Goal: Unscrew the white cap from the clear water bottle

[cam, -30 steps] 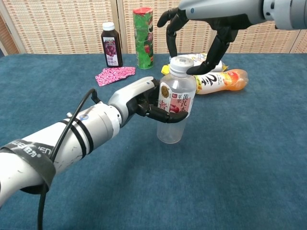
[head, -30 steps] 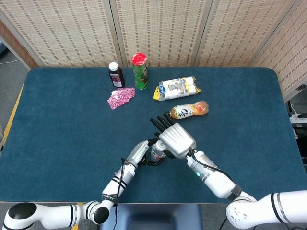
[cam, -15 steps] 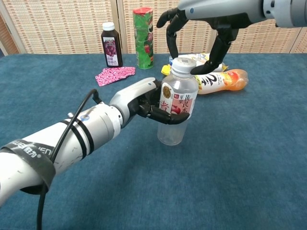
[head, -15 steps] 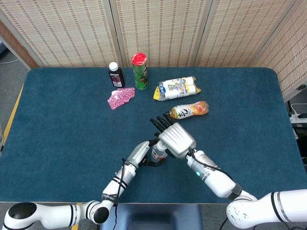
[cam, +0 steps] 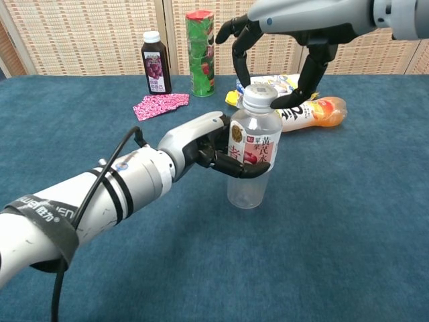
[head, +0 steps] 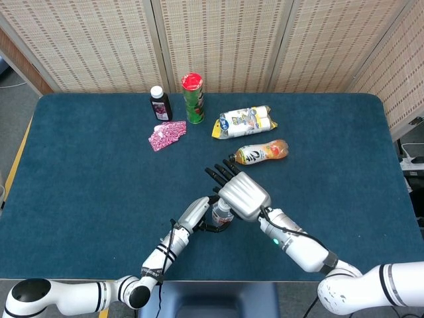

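Clear water bottle [cam: 252,157] stands upright on the blue table [cam: 348,221], near its front edge, and the left robot hand [cam: 213,149] grips it around the label, with dark fingers wrapped over the front. Above it hangs the right robot hand [cam: 278,50], fingers pointing down around the white cap [cam: 258,98]; one finger touches the cap on its right side, the others stand a little apart from it, so I cannot tell if it really pinches the cap. In the head view the right robot hand [head: 243,194] covers part of the bottle. Behind, well apart, lie an orange drink bottle [cam: 315,111] and a yellow snack bag [head: 244,122]. A green can [cam: 200,52], a dark juice bottle [cam: 155,62] and a pink packet [cam: 159,104] are near the far edge.
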`<state>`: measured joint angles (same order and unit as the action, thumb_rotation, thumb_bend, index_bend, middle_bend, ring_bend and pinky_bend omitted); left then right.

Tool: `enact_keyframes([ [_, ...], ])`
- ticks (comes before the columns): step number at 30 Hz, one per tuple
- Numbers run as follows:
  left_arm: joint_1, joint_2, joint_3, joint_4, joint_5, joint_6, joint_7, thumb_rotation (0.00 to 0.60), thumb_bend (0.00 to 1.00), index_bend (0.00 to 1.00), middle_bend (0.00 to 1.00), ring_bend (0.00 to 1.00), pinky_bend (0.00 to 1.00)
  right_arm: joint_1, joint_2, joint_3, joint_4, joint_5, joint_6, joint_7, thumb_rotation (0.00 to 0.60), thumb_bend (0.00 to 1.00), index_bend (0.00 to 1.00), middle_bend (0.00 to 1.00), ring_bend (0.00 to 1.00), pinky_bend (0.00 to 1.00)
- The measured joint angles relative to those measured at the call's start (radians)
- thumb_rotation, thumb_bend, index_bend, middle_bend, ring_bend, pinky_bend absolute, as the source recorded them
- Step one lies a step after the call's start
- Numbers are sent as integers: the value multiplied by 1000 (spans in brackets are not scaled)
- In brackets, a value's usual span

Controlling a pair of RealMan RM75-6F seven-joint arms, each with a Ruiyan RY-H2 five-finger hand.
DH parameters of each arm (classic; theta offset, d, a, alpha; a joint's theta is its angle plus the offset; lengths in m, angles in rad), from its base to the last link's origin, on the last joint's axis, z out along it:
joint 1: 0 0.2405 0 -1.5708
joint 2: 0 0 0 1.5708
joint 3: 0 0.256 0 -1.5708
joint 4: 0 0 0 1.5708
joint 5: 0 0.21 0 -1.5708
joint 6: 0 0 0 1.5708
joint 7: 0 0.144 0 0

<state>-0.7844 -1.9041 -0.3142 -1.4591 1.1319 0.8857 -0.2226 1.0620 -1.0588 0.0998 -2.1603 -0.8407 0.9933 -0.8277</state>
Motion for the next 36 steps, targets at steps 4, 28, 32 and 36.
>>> enact_keyframes([
  [4, -2, 0, 0, 6, 4, -4, -8, 600, 355, 424, 505, 271, 235, 0, 8, -8, -5, -10, 5, -11, 600, 880, 662, 0, 0, 0],
  [28, -20, -2, -2, 38, 30, -30, -54, 600, 355, 423, 504, 271, 250, -28, 40, -30, 27, -125, -7, 55, 600, 848, 442, 0, 0, 0],
  [32, -22, -1, -1, 42, 26, -30, -49, 600, 354, 423, 504, 271, 252, -45, 56, -25, 31, -125, -2, 89, 600, 418, 57, 0, 0, 0],
  [36, -23, 3, -2, 45, 17, -32, -38, 600, 354, 423, 504, 271, 253, -53, 70, -14, 23, -106, -3, 119, 600, 158, 0, 0, 0, 0],
])
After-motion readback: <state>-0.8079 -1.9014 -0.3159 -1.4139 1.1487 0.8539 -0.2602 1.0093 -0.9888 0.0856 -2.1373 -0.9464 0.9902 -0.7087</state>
